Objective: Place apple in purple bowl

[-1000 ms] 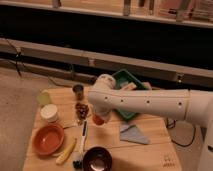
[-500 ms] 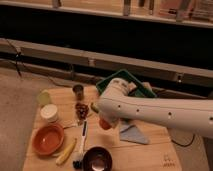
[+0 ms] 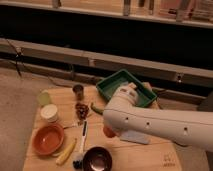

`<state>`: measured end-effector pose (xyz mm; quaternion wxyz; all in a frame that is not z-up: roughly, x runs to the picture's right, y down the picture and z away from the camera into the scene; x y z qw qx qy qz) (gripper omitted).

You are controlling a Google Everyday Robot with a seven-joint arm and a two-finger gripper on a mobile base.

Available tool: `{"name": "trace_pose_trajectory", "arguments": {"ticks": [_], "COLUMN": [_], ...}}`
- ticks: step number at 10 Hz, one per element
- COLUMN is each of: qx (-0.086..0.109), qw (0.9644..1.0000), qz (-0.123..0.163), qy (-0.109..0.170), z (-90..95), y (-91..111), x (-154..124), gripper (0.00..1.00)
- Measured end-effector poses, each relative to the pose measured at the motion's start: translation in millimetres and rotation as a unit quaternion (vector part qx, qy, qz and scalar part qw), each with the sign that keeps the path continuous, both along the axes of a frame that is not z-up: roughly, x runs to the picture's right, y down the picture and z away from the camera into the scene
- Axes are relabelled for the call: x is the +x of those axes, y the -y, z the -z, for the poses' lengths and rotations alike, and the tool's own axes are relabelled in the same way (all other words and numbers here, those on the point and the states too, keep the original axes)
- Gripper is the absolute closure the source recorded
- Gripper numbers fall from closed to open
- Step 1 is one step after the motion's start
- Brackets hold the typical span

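A wooden tabletop (image 3: 150,157) seen from above, crowded with small items, with a thick white robot arm (image 3: 160,125) reaching in from the right across its middle. The gripper is beneath the arm's near end, and it is closed. The apple (image 3: 107,131) shows only as a reddish-orange patch at the arm's lower left edge, above and just right of the purple bowl (image 3: 97,159), which sits near the tabletop's front edge. It is not yet in that bowl, and it is lifted, not resting. A banana (image 3: 66,151) and a slim utensil (image 3: 82,137) lie just left of the purple bowl, with an orange bowl (image 3: 48,138) further left. A green tray (image 3: 125,86) sits behind the arm and a grey cloth (image 3: 134,136) partly under it. Likely risks: a release short of the purple bowl could send the apple rolling off the front edge; a drop onto the rim could tip or push the small bowl; the bulky arm could sweep the utensil or banana.
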<state>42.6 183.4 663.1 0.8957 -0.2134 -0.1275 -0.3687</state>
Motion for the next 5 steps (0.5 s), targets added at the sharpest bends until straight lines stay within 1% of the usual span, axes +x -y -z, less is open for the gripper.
{"name": "trace_pose_trajectory", "arguments": {"ticks": [2,4,5], "qx": [-0.006,-0.016,-0.019], "qw": [1.0000,0.9998,0.9998], "qz": [-0.002,-0.005,-0.006], "qy": [-0.001,0.003,0.005], "z": [4.7,13.8,16.5], "y": [-9.3,-26.0,-31.0], "x": [2.4,0.3,-1.8], "gripper": [1.00,1.00,1.00]}}
